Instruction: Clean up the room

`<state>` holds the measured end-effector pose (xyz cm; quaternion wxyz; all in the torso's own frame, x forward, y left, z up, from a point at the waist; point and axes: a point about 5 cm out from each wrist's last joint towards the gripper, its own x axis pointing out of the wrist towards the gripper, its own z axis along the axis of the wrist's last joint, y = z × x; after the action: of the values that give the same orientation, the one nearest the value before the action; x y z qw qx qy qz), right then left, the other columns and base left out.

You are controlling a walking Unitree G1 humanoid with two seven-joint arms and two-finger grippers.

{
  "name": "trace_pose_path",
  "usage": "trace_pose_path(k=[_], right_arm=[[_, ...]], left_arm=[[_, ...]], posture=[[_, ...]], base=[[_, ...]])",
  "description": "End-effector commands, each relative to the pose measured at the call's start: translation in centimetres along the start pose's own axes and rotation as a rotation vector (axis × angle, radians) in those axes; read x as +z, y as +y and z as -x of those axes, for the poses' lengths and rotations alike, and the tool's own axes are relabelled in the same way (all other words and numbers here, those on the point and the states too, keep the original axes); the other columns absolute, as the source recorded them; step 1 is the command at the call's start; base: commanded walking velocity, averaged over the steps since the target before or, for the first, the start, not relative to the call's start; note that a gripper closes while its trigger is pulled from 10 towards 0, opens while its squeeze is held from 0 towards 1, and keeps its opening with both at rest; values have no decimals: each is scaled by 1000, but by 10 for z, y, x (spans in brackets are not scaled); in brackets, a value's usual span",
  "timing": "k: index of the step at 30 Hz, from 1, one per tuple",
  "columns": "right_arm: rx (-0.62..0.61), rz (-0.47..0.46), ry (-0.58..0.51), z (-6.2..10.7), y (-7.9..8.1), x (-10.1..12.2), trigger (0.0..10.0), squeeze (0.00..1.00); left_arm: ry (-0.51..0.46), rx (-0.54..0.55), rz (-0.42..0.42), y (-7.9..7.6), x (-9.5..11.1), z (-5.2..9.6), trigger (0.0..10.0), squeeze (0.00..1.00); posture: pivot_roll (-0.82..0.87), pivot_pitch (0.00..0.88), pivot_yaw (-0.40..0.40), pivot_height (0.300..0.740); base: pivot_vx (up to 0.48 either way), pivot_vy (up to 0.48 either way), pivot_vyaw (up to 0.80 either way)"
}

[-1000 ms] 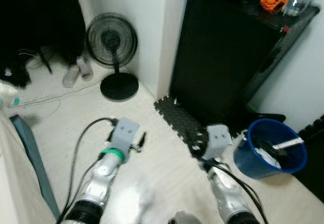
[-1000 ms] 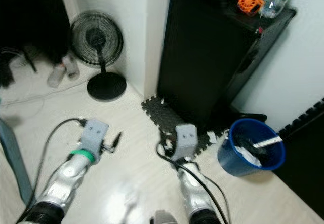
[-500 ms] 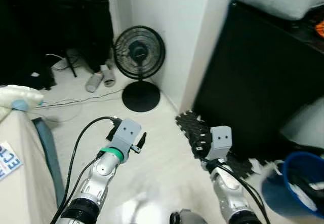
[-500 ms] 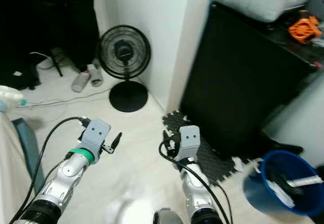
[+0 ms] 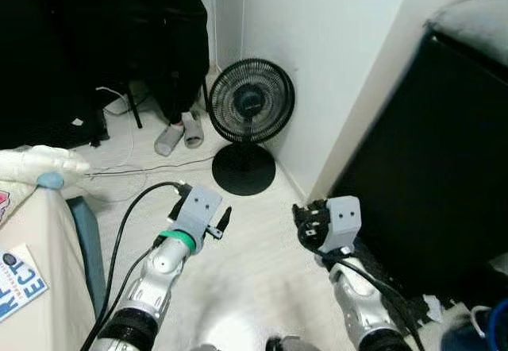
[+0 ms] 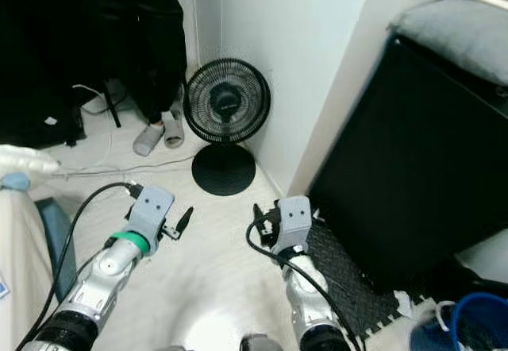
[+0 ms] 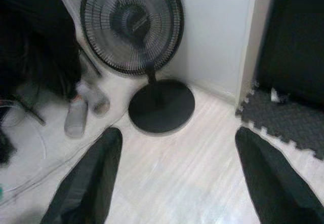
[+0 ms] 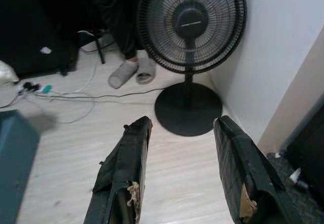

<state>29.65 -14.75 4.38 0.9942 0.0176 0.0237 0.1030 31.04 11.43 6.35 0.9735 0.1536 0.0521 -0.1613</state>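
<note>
My left gripper (image 5: 221, 219) hangs low over the pale wood floor (image 5: 254, 271), open with nothing between its fingers (image 7: 86, 183). My right gripper (image 5: 305, 221) is beside it, also open and empty, its fingers (image 8: 121, 173) pointing toward a black standing fan (image 5: 250, 109) in the wall corner. A blue bin (image 6: 476, 319) with white scraps shows at the lower right edge. A black foam mat (image 6: 341, 279) lies on the floor in front of a black cabinet (image 5: 429, 168).
A person in an orange top and black trousers (image 5: 151, 25) stands behind the fan, grey slippers (image 5: 178, 135) on the feet. Cables (image 5: 135, 172) trail across the floor. A pale bed or sofa edge (image 5: 48, 256) with a blue-grey side is at my left. A grey cushion (image 6: 452, 29) tops the cabinet.
The camera has swung left: the fan and the person came toward the middle, the blue bin slid to the right edge. Both arms have moved along with the camera, grippers still open.
</note>
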Motion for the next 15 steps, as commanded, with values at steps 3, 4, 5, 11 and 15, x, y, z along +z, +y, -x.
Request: trace_pose_path(k=[3, 4, 5, 11, 15], right_arm=[[20, 31, 48, 4, 4, -10, 10000, 0], [35, 33, 62, 6, 7, -14, 10000, 0], [35, 33, 62, 6, 7, -14, 10000, 0], [21, 2, 223, 27, 5, -48, 10000, 0], [-10, -14, 343, 49, 0, -72, 10000, 0]], left_arm=[[49, -2, 20, 0, -10, 4, 10000, 0], [91, -37, 55, -5, -16, 4, 10000, 0], [91, -37, 55, -5, -16, 4, 10000, 0], [272, -176, -40, -17, -54, 18, 10000, 0], [364, -160, -88, -11, -77, 31, 10000, 0]], posture=[[12, 67, 43, 740], [14, 66, 41, 740], [14, 66, 41, 740], [19, 65, 37, 740], [21, 64, 36, 740]], base=[[0, 0, 763], [0, 0, 763], [0, 0, 763], [0, 0, 754], [0, 0, 744]])
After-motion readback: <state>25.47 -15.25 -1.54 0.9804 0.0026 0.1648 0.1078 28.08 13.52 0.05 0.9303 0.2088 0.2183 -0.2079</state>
